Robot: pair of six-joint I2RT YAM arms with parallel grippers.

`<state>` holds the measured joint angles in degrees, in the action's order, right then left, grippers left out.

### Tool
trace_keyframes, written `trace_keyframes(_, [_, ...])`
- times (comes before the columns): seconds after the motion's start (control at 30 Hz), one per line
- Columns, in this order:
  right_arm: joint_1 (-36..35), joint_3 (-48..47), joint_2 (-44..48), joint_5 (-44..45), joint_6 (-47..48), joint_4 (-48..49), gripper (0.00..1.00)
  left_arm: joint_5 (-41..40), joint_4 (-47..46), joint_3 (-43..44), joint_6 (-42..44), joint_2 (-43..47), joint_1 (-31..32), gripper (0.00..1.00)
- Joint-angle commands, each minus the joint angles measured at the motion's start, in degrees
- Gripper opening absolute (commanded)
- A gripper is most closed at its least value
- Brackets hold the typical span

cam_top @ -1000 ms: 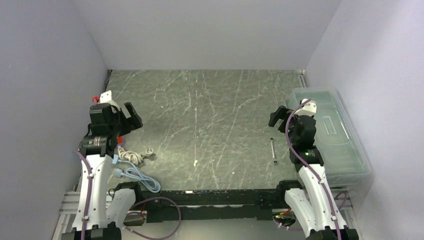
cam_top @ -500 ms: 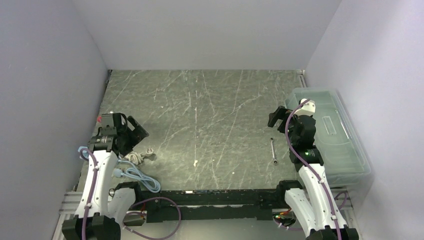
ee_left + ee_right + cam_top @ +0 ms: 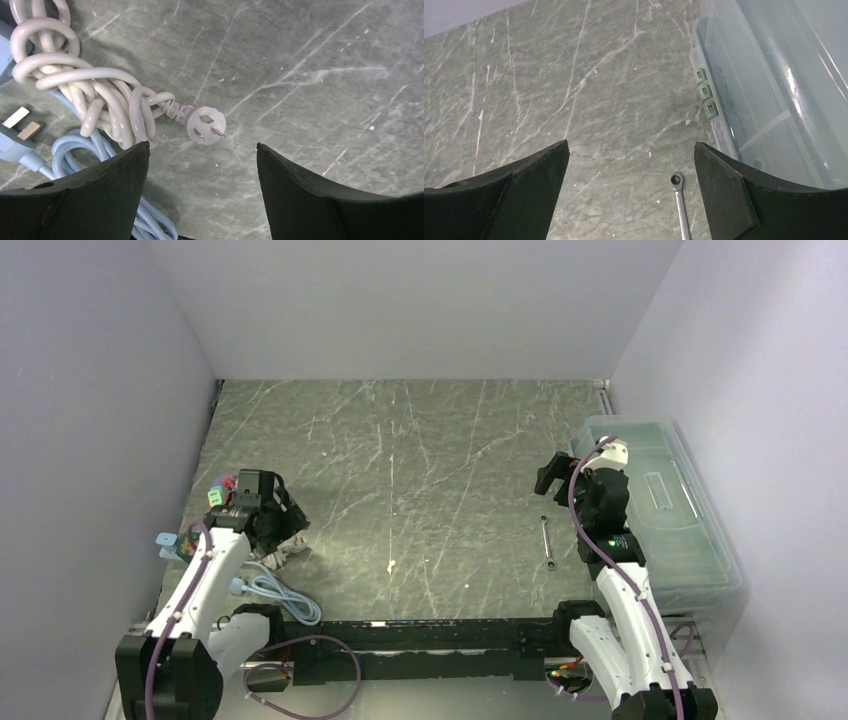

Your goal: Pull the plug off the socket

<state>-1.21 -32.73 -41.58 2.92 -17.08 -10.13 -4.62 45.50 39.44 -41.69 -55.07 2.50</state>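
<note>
— What's changed?
— The left claw (image 3: 202, 150) has dropped to hover above the white cord (image 3: 100, 95). The right claw (image 3: 631, 144) hasn't moved and is spread wide.
— Around it?
— A blue cable (image 3: 80, 150) lies under the coil, possibly with a second plug. The wrench (image 3: 547, 542) and clear bin (image 3: 690, 530) are far right.
— The plug (image 3: 206, 125)?
— It lies on the counter (image 3: 420, 460), prongs bare, just ahead of the left claw's spread fingers, untouched.

Ratchet wrench (image 3: 547, 542) nr clear bin (image 3: 700, 540)

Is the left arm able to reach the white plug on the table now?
Probably yes. The open left gripper faces the white plug, which lies free just ahead; its coiled cord sits to one side.
</note>
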Motion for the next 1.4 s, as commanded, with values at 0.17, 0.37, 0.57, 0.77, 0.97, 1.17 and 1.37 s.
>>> trace_keyframes(0.17, [0.17,-2.51,-0.17,0.86,-0.5,1.19,1.0,-6.03,-5.62,-1.44,0.3,-5.67,3.71,0.72])
trace_keyframes(0.37, [0.16,-2.51,-0.12,0.7,-0.5,1.1,1.0,-5.8,-7.89,-2.04,0.25,-8.56,4.24,0.68])
trace_keyframes(0.57, [0.16,-2.51,-0.34,0.6,-0.5,0.99,1.0,-5.43,-8.7,-2.21,0.78,-10.98,5.03,0.67])
trace_keyframes(0.77, [0.16,-2.56,-0.6,0.51,-0.5,0.99,1.0,-5.94,-9.11,-2.44,1.15,-12.89,5.86,0.64])
trace_keyframes(0.97, [0.16,-2.62,-0.74,0.51,-0.58,1.01,1.0,-5.65,-9.37,-2.19,1.3,-14.31,6.83,0.58])
trace_keyframes(1.17, [0.16,-2.61,-0.69,0.5,-0.67,0.91,1.0,-5.59,-9.53,-2.13,1.52,-15.2,7.32,0.48])
trace_keyframes(1.37, [0.16,-2.58,-0.52,0.38,-0.8,0.83,1.0,-4.7,-9.55,-1.71,1.37,-15.4,7.84,0.27])
